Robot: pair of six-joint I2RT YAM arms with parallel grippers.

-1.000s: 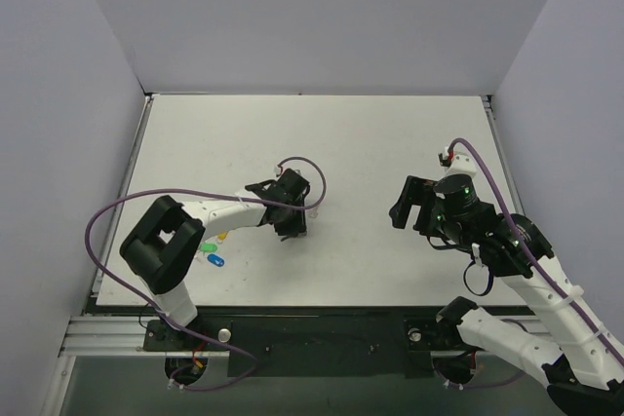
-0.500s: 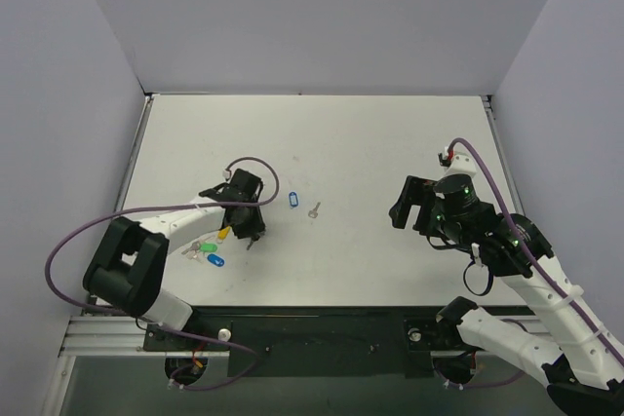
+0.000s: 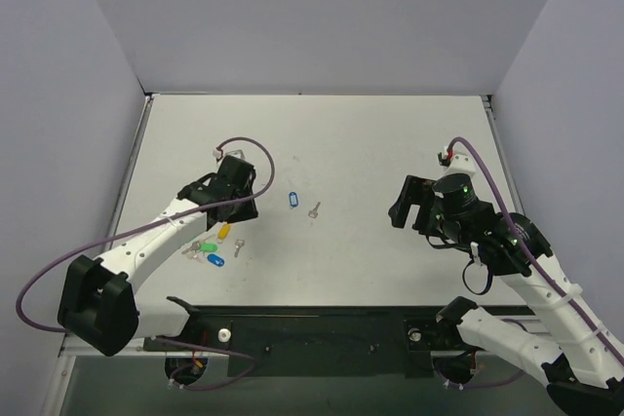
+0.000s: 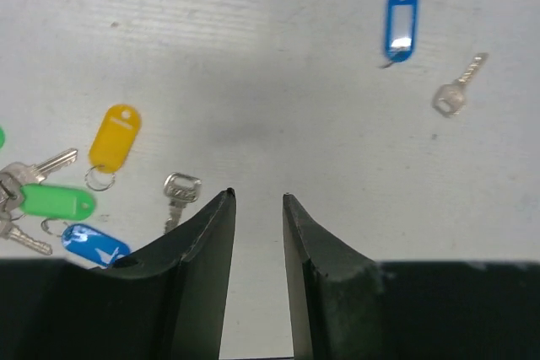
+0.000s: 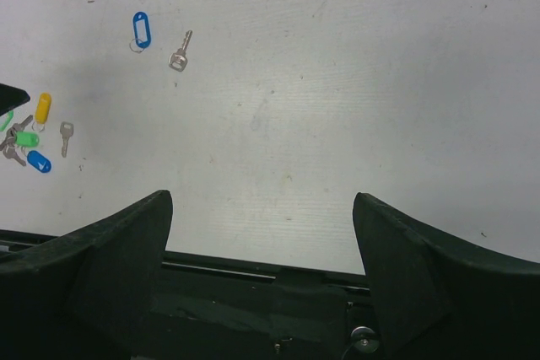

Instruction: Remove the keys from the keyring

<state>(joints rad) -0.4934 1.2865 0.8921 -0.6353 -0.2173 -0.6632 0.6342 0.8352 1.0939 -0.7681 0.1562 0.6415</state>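
The keyring, a yellow oval tag with a thin metal ring, lies flat on the table, also seen in the top view as the yellow tag. One of the keys lies loose just right of the ring, apart from it. My left gripper hovers right of that key, its jaws open by a narrow gap with only bare table between them. It appears above the tag cluster as the left gripper. My right gripper hangs wide open and empty at the right, far from the keyring.
A green tag, a blue tag and more silver keys cluster left of the yellow tag. Another blue tag and a single key lie apart toward the table's middle. The black base rail runs along the near edge.
My left arm has swung left from the table's middle to the tag cluster, uncovering the blue tag and single key there. The right arm has not moved.
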